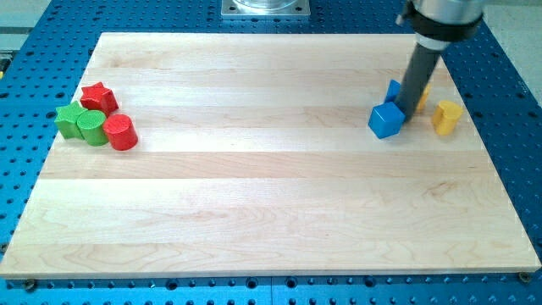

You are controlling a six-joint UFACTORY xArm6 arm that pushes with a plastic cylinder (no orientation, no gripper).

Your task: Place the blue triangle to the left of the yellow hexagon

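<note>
Blue triangle (394, 90), mostly hidden behind my tip (406, 111), orientation unclear; blue cube (387, 119) touches below-left, yellow hexagon (423, 91) behind-right. No fingers fitted.

Two clusters at opposite sides of the board (271, 212)

Far right: my tip (406, 112) stands among four blocks; four blocks huddle touching at far left.

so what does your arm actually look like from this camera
Only its end shows: a straight, dark grey cylindrical rod, plain and unmarked, hanging from a wider collar with a pale silvery band above a black ring. No cables visible. My tip sits among the blue blocks, beside the blue cube.
</note>
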